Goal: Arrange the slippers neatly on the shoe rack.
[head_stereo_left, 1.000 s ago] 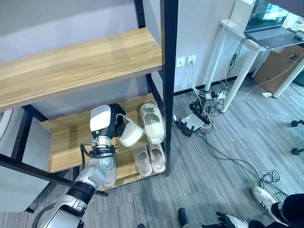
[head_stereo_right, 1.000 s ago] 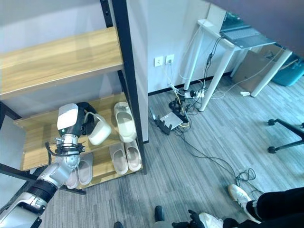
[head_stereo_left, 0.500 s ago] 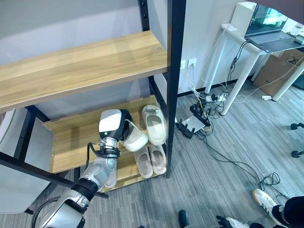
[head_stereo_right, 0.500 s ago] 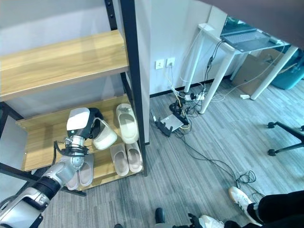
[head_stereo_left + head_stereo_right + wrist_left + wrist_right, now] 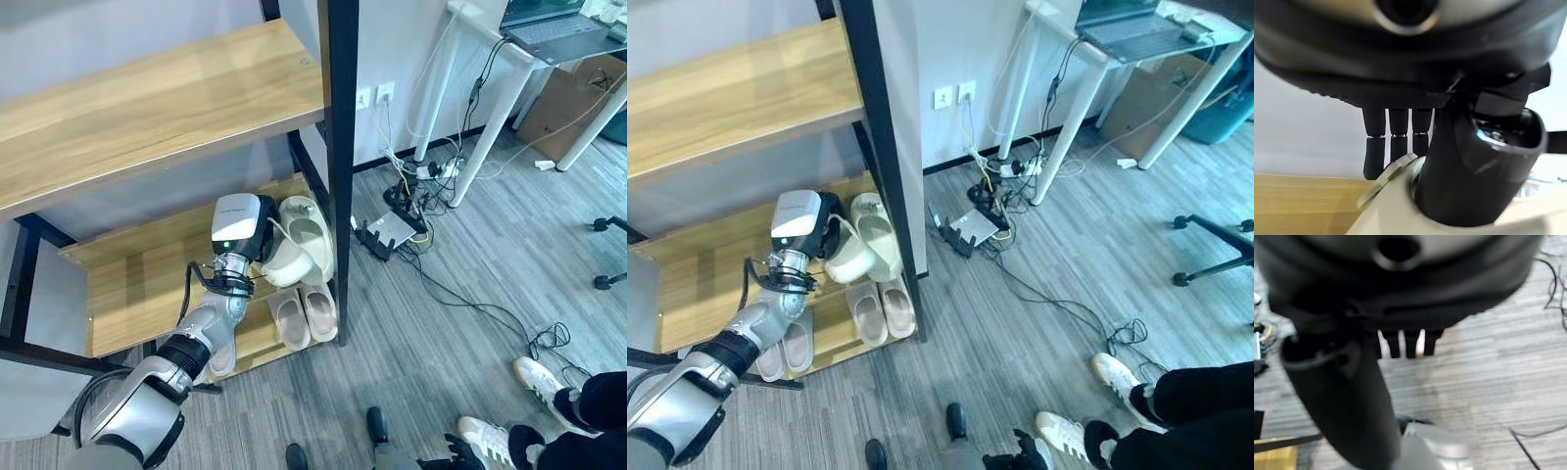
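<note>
Slipper (image 5: 287, 262) pinched in left hand (image 5: 257, 240), touching shelved slipper (image 5: 312, 235).

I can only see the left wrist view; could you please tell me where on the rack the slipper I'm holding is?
Observer: The left hand holds the slipper tilted over the right end of the middle shelf.
Operator: Thank you. Is anything else on that shelf?
Observer: Yes, a second slipper lies flat right beside yours, against the corner post. I cannot tell whether they touch.
Operator: And what is on the shelf below?
Observer: A pair stands side by side on the lower shelf, directly beneath them.
</note>
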Available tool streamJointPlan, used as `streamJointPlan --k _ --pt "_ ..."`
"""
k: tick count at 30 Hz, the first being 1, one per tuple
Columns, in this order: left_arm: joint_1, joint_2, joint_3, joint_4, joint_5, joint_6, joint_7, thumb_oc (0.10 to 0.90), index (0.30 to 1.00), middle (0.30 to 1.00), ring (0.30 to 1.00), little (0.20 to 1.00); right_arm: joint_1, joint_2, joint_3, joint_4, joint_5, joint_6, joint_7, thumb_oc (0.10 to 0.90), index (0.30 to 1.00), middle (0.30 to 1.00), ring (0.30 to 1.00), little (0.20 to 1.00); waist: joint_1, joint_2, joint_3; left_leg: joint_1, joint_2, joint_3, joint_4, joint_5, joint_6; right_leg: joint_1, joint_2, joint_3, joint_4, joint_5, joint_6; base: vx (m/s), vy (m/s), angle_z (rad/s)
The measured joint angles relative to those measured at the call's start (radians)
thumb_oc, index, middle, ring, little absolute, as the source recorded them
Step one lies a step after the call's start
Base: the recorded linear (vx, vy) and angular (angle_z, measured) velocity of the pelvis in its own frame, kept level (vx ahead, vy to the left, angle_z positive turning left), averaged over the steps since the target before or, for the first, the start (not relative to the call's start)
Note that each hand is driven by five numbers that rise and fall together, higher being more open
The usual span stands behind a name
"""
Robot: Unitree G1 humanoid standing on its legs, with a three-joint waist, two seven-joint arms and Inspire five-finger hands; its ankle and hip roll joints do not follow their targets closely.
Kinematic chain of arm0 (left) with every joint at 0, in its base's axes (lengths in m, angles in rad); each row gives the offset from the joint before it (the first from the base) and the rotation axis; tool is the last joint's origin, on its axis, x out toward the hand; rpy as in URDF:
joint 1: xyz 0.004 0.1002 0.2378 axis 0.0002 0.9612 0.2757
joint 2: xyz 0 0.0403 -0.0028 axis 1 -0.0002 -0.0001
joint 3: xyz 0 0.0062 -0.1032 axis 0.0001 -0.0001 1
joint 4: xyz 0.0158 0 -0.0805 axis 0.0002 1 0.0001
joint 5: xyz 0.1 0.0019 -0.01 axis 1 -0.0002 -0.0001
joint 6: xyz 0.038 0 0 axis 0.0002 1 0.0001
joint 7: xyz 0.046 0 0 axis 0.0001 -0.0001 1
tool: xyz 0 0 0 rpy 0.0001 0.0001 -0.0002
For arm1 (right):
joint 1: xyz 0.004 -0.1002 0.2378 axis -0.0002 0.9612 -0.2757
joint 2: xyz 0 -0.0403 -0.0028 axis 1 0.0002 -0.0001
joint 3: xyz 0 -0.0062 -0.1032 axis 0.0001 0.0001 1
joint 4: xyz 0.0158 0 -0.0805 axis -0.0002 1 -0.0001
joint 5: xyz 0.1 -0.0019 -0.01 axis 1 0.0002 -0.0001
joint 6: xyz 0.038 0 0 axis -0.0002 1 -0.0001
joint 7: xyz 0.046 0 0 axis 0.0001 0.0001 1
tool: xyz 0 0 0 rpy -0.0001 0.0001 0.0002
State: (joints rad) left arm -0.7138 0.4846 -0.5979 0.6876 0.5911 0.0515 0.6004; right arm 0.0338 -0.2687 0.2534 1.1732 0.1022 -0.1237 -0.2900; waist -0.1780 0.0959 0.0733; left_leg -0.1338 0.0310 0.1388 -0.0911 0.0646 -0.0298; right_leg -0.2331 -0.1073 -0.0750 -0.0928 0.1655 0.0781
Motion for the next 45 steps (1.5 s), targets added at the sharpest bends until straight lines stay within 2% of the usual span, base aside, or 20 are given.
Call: streamJointPlan --k 5,10,14,21,22,23,24,33,40,45 --pt "-0.093 0.034 -0.07 0.018 0.073 0.025 -0.001 0.4 0.3 0.3 0.3 0.3 -0.014 -0.002 0.0 0.009 0.001 -0.001 0.0 0.8 0.9 0.9 0.9 0.9 0.004 -0.005 0.025 -0.024 -0.005 0.006 0.0 0.003 0.0 -0.026 0.0 0.006 0.0 0.008 0.003 0.0 0.001 -0.02" --pt "-0.111 0.056 -0.072 0.016 0.138 0.042 -0.002 0.4 0.3 0.3 0.3 0.3 -0.02 -0.001 0.004 0.009 0.001 -0.004 0.001 0.8 0.9 0.9 0.9 0.9 0.003 -0.021 0.042 -0.027 -0.005 0.014 0.0 0.003 0.0 -0.033 0.0 0.014 0.0 0.009 0.004 0.01 0.006 -0.04" --pt "-0.151 0.075 -0.101 0.015 0.194 0.042 -0.003 0.4 0.3 0.3 0.3 0.3 -0.041 0.0 0.015 0.007 0.0 -0.012 0.0 0.8 0.9 0.9 0.9 0.9 0.005 -0.049 0.065 -0.029 -0.006 0.012 0.0 0.003 0.0 -0.034 -0.002 0.013 0.0 0.009 0.004 0.0 0.008 0.01" --pt "-0.189 0.079 -0.117 0.018 0.217 0.065 -0.025 0.4 0.3 0.3 0.3 0.3 -0.071 0.003 0.038 -0.005 -0.001 -0.023 0.001 0.8 0.9 0.9 0.9 0.9 0.005 -0.056 0.069 -0.04 -0.007 0.01 0.0 0.003 0.0 -0.044 -0.002 0.01 0.0 0.009 0.004 0.0 0.0 0.0" --pt "-0.201 0.08 -0.127 0.021 0.222 0.069 -0.03 0.565 0.547 0.547 0.547 0.547 -0.076 0.003 0.043 -0.006 -0.001 -0.023 0.001 0.8 0.9 0.9 0.9 0.9 0.005 -0.058 0.071 -0.041 -0.007 0.01 0.001 0.003 0.0 -0.045 -0.002 0.01 0.0 0.009 0.004 0.0 0.0 0.0" --pt "-0.209 0.08 -0.137 0.021 0.231 0.08 -0.036 0.775 0.862 0.862 0.862 0.862 -0.077 0.003 0.044 -0.008 -0.001 -0.023 0.001 0.8 0.9 0.9 0.9 0.9 0.005 -0.06 0.072 -0.041 -0.007 0.01 0.0 0.003 0.0 -0.045 -0.002 0.009 0.0 0.009 0.004 0.0 0.0 0.0" --pt "-0.212 0.08 -0.139 0.022 0.236 0.082 -0.04 0.8 0.9 0.9 0.9 0.9 -0.078 0.003 0.044 -0.009 -0.001 -0.024 0.001 0.8 0.9 0.9 0.9 0.9 0.005 -0.062 0.073 -0.041 -0.007 0.009 0.001 0.003 0.0 -0.045 -0.002 0.009 0.0 0.009 0.004 0.0 0.0 0.0" --pt "-0.282 0.053 -0.144 0.077 0.236 0.088 -0.052 0.8 0.9 0.9 0.9 0.9 -0.075 0.003 0.044 -0.028 -0.001 -0.029 0.002 0.8 0.9 0.9 0.9 0.9 0.004 -0.072 0.079 -0.043 -0.008 0.01 0.0 0.003 0.0 -0.047 -0.003 0.01 0.0 0.009 0.004 0.0 0.0 0.0" --pt "-0.299 0.028 -0.144 0.078 0.246 0.12 -0.166 0.8 0.9 0.9 0.9 0.9 -0.077 0.003 0.042 -0.088 0.003 -0.024 0.005 0.8 0.9 0.9 0.9 0.9 0.015 -0.072 0.079 -0.037 -0.008 0.007 0.001 0.005 0.001 -0.039 -0.003 0.005 0.0 0.01 0.005 0.0 0.0 0.0" --pt "-0.305 0.003 -0.144 0.061 0.247 0.12 -0.227 0.8 0.9 0.9 0.9 0.9 -0.08 0.004 0.042 -0.09 0.023 -0.014 0.025 0.8 0.9 0.9 0.9 0.9 0.033 -0.072 0.079 -0.034 -0.008 -0.007 0.001 0.008 0.0 -0.03 -0.004 -0.004 0.0 0.01 0.005 -0.03 -0.005 0.06"
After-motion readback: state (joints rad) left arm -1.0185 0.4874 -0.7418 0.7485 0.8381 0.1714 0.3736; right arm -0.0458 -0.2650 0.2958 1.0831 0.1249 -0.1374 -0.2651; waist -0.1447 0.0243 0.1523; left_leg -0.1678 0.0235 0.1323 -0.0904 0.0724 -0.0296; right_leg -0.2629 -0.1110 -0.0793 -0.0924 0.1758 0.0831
